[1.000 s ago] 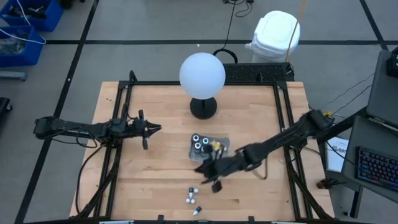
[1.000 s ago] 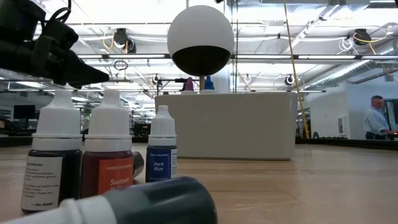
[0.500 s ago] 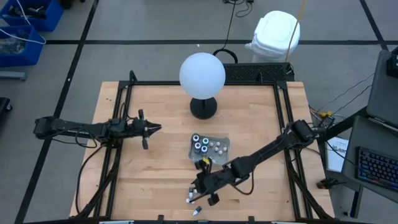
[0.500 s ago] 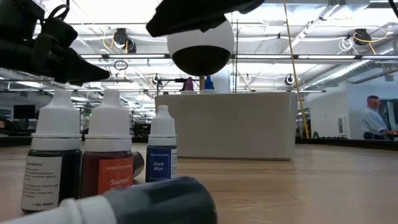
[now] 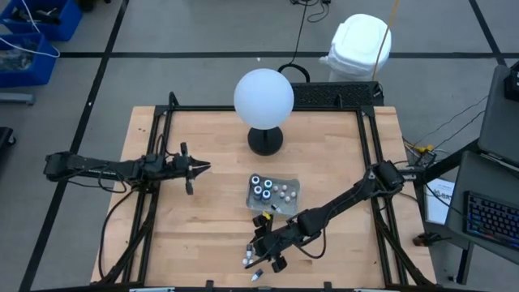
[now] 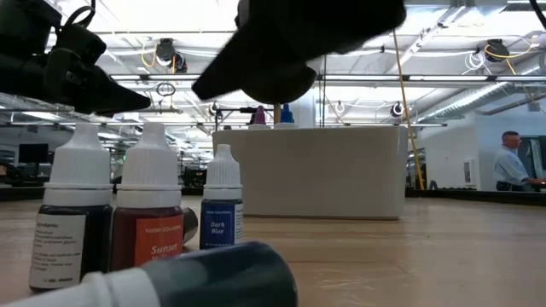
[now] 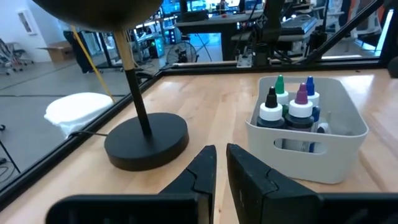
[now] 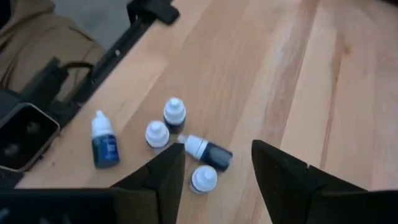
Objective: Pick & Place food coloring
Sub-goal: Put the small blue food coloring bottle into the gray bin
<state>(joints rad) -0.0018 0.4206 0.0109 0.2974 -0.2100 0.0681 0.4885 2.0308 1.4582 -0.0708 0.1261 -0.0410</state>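
Hovering the right tool point(image 8: 214, 171) partly open and empty over the loose food coloring bottles point(image 8: 186, 149) on the table point(image 8: 292, 74). Needing next, probably, dropping down and closing on one. Left tool point(image 7: 221, 171) waiting, nearly shut.

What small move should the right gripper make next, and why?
Probably lower the open right gripper onto the small dark white-capped bottle lying on its side: it shows between the spread fingers, among loose bottles, and nothing is held yet.
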